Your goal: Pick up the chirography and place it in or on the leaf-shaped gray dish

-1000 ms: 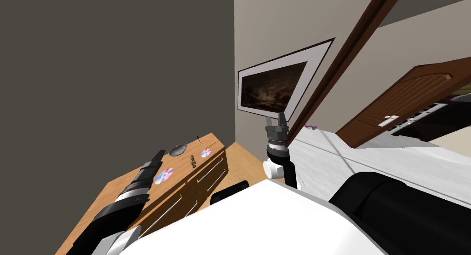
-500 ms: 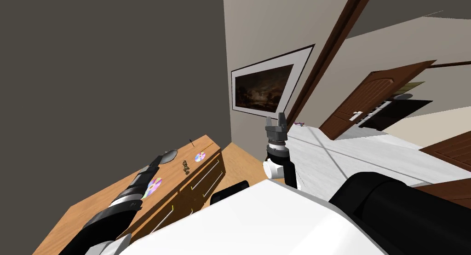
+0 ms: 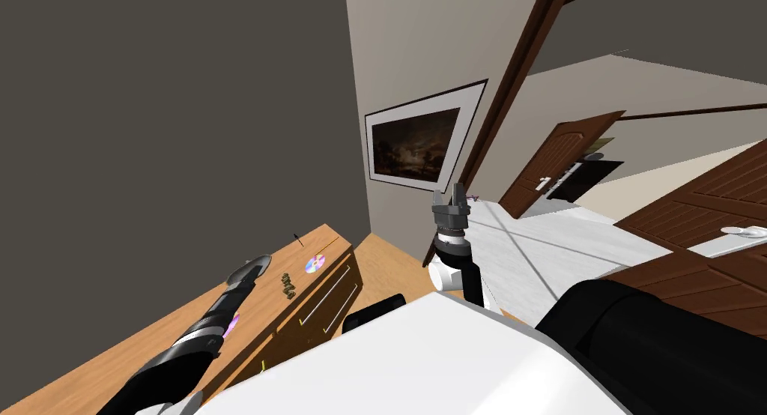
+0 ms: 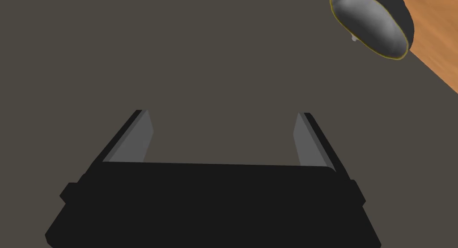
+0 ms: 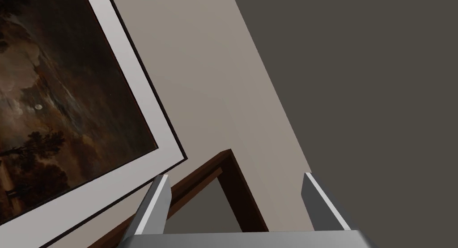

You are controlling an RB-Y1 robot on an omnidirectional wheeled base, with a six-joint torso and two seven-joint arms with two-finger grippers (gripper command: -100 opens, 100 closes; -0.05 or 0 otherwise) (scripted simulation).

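Your left wrist view shows open left fingers (image 4: 134, 140) near the grey leaf-shaped dish (image 4: 371, 28). Head view adds the small dark chirography (image 3: 287, 283) toward the wooden counter's (image 3: 270, 298) far end. Right fingers (image 5: 156, 200) open, raised.

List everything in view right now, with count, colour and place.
dresser: one, brown wood, lower left.
leaf-shaped dish: one, grey, dresser top, by the left hand.
chirography: one, dark, dresser top, between the discs.
discs: two, shiny, dresser top; second one nearer me.
thin stick: one, black, dresser's far edge.
framed picture: one, dark, pale border, beige wall.
doors: two, brown, right side; nearer one.
left hand: one, open, over the dresser.
right hand: one, open, raised mid-view.
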